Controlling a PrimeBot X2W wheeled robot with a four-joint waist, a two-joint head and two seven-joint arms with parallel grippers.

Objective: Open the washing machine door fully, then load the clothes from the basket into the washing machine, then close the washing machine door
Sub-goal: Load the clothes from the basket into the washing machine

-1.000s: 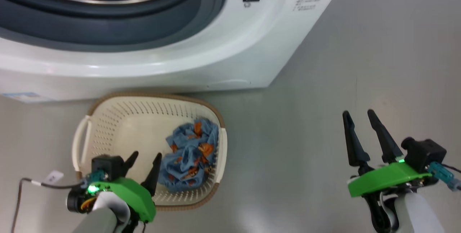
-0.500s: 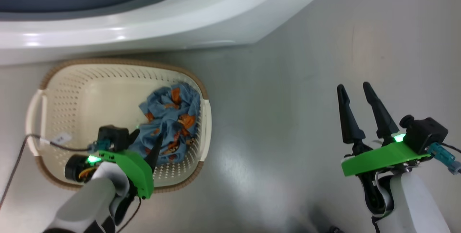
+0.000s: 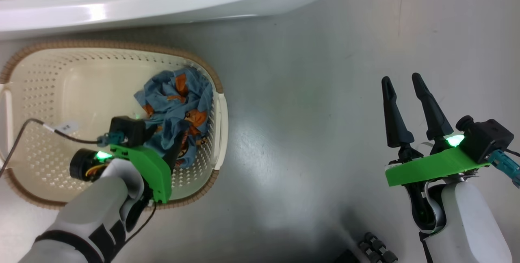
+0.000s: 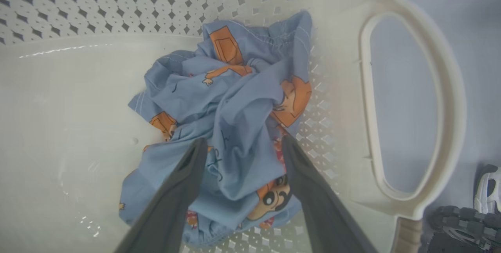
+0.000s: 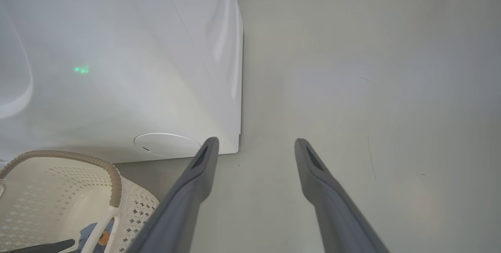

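In the basket [image 3: 61, 80], the left hand [image 4: 243, 141] straddles the clothes [image 4: 235, 88], spread wide with nothing grasped yet; loading them and closing the door remain.

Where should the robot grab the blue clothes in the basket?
Pinch the raised fold in the middle of the clothes, coming straight down from above. The heap is bunched against the basket wall, so that side is blocked, and the open left gripper straddles that fold.

Pale forearms [image 3: 467, 214] carry green wrist plates [image 3: 430, 167], black camera boxes [image 3: 485, 139], teal plugs [image 3: 503, 164] — the right gripper [image 3: 401, 77] has long dark fingers [image 3: 432, 108].
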